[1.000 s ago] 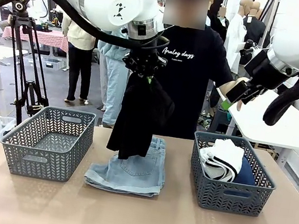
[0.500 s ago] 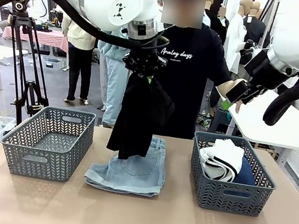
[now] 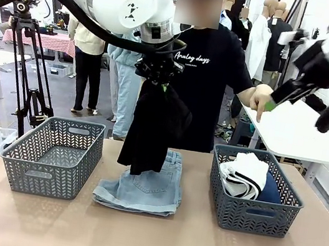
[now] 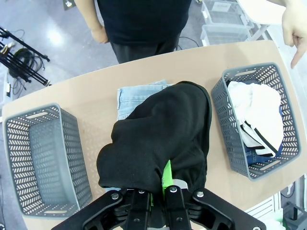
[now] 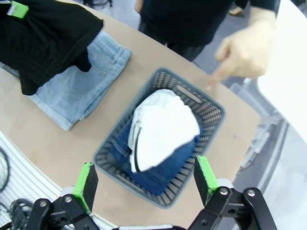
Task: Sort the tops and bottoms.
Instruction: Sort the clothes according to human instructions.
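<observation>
The left fingers [image 4: 166,176] pinch the black top [image 3: 151,127], which hangs over the pale denim shorts [image 3: 144,190]; the right fingers [image 5: 88,184] stand wide, empty.

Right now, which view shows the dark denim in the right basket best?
Right wrist view: it looks down into the basket, so the dark denim shows under the white top. Left wrist view shows a blue sliver; front view, a corner behind the basket wall.
</observation>
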Available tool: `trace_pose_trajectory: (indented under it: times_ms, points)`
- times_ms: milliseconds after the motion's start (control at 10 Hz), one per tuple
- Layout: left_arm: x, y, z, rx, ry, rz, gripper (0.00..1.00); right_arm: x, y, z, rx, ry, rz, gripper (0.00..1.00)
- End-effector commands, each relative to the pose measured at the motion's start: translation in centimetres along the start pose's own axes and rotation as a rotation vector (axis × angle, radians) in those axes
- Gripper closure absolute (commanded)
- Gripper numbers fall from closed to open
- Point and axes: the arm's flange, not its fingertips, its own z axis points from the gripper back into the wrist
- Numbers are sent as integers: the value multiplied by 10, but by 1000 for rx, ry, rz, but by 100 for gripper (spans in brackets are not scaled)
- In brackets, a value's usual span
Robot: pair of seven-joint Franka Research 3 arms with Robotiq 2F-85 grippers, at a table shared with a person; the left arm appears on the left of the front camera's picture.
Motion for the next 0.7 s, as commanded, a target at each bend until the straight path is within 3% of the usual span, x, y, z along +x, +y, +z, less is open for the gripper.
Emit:
trace_pose_trajectory:
  times_ms: [0,400,600]
  points:
    - [2,2,5,5,-2,3,100,-32,-16,12,-36,6,-39,0]
    - [2,2,5,5,-2,3,100,-51,-42,15,16,-37,-165,0]
    - [6,-19,9,-53,-37,-26,100,-47,-38,29,-34,-23,-106,0]
